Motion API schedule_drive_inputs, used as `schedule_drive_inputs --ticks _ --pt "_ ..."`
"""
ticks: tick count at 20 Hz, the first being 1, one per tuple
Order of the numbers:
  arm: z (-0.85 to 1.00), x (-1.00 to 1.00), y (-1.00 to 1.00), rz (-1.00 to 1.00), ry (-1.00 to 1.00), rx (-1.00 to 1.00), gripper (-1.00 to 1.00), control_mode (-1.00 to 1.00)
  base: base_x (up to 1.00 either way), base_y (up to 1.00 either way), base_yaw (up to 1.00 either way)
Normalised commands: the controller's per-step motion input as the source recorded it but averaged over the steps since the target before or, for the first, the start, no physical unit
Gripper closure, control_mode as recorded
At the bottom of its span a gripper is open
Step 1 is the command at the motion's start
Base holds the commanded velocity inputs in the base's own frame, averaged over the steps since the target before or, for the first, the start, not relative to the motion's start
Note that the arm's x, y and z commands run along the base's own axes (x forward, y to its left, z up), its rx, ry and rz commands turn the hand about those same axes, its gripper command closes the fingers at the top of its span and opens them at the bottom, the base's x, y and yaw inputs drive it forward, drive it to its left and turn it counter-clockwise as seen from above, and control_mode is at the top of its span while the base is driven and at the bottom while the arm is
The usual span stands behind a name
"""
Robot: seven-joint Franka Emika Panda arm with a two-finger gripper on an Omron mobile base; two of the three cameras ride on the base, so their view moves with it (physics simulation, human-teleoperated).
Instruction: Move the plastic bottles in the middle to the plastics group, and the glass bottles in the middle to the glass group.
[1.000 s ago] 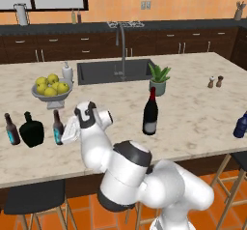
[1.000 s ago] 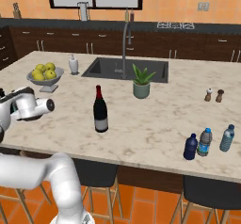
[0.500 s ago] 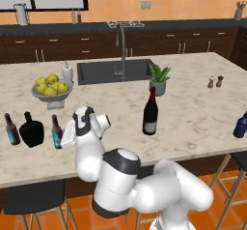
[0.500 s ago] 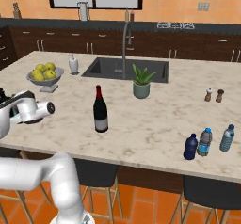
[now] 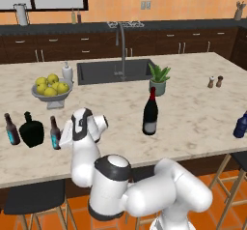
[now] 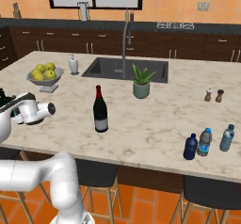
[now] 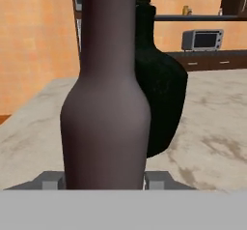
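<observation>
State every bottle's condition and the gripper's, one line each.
beer bottle: upright on the counter, next to the flask
gripper: fingers either side of the beer bottle, grip unclear
flask: upright, stoppered
wine bottle: upright mid-counter, standing free
dark blue bottle: upright, capped, beside two clear bottles

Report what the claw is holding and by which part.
The claw appears shut on the brown beer bottle, low on its body; the fingertips are hidden.

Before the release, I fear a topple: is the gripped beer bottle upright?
Upright: the beer bottle stands vertical on the counter beside the flask.
</observation>
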Motion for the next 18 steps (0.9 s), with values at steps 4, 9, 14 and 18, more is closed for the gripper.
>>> schedule_drive_inputs --ticks 4,9,14,18 --pt "-0.05 0.27 0.34 0.00 0.00 0.00 1.00 -1.00 0.00 0.00 0.00" --pt "-0.40 0.01 0.05 0.00 -0.09 0.00 1.00 -1.00 0.00 0.00 0.00" --pt "-0.15 0.00 0.00 0.00 -0.08 0.00 1.00 -1.00 0.00 0.00 0.00" --pt "0.00 0.00 0.00 0.00 0.00 0.00 -1.00 -1.00 0.00 0.00 0.00"
